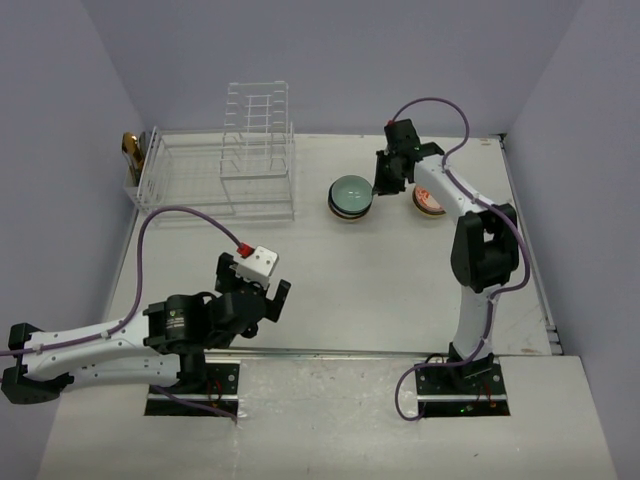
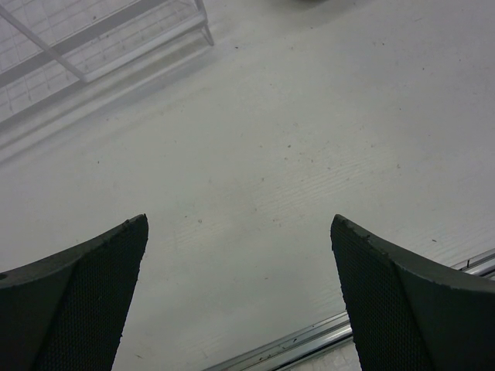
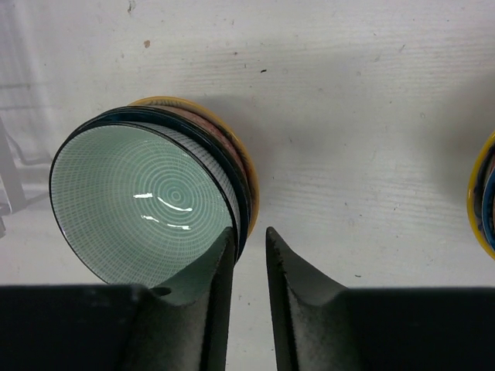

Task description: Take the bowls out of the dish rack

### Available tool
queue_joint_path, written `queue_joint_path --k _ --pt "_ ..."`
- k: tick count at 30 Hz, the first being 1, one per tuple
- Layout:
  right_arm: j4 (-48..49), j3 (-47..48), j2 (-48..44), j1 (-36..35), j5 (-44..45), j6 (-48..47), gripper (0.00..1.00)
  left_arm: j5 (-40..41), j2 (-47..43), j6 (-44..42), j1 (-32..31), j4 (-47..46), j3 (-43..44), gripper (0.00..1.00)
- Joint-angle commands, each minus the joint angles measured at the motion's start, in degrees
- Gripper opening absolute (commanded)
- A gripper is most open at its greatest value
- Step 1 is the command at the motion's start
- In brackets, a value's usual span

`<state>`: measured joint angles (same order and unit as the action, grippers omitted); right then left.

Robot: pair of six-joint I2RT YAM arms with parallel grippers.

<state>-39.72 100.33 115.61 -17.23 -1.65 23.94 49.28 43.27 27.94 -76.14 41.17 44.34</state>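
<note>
**A:** Near side, the left hand [image 2: 240,232] hangs spread wide over bare surface [image 1: 380,290], holding nothing.

**B:** Farther out on the right, the right hand [image 3: 249,239] has its fingers narrowly parted, pinching nothing. It sits just beside the green bowl [image 3: 143,201] topping the stack [image 1: 351,199].

**A:** Looks like a closing hand to me. Best to lift straight up, clear of that rim, so nothing shifts.

**B:** And far left, the dish rack [image 1: 215,175] shows no bowls.
</note>
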Motion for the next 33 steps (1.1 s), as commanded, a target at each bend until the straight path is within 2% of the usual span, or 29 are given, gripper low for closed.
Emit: queue_joint_path --k 1,4,11,15,16,18,20,21,26,27,29,30,32,33 --pt "0.5 -1.0 -3.3 0.4 1.4 -0.9 0.20 0.5 -0.1 1.2 0.1 -1.9 0.0 1.00" --pt "0.6 -1.3 -2.9 0.5 0.8 -0.7 0.15 0.6 -0.5 1.4 0.1 -2.0 -0.1 1.00" --pt "1.4 -3.0 -5.2 0.5 -0.5 -0.3 0.15 2.0 -0.2 3.1 0.1 -1.3 0.0 1.00" --pt "1.1 -4.5 -11.0 0.5 0.1 -0.1 0.17 9.1 0.2 13.2 0.3 3.6 1.1 1.00" --pt "0.8 -5.1 -12.7 0.6 0.4 0.0 0.18 9.9 0.6 18.2 1.0 6.0 1.6 1.00" --pt "0.1 -7.7 -19.0 0.5 1.5 0.0 0.24 10.9 0.9 21.4 2.7 7.1 1.9 1.00" --pt "-0.3 -10.1 -24.0 0.5 2.9 -0.2 0.30 10.8 0.9 23.2 7.9 6.6 1.8 1.00" --pt "-0.7 -12.9 -29.6 0.5 4.3 -0.6 0.37 9.5 -0.1 20.6 12.0 3.3 1.7 1.00" --pt "-3.4 -21.7 -46.1 0.5 10.5 -2.7 0.57 5.1 -4.4 12.5 23.1 -6.0 0.7 1.00" --pt "-4.6 -22.3 -50.6 0.5 13.1 -3.2 0.65 4.0 -4.7 11.1 27.5 -6.9 0.8 1.00" --pt "-8.0 -24.3 -55.1 0.5 15.5 -3.1 0.73 0.0 -4.7 9.0 31.4 -6.5 2.5 1.00" --pt "-8.9 -25.3 -59.7 0.5 16.6 -2.9 0.85 -0.8 -5.1 8.8 33.8 -4.8 3.2 1.00" --pt "-10.1 -29.4 -64.5 0.5 19.4 -2.5 0.99 -1.5 -6.3 8.8 34.4 -2.2 5.0 1.00" --pt "-10.1 -31.0 -67.1 0.5 20.2 -2.2 0.99 -1.2 -8.3 7.7 34.4 -0.5 6.4 1.00"
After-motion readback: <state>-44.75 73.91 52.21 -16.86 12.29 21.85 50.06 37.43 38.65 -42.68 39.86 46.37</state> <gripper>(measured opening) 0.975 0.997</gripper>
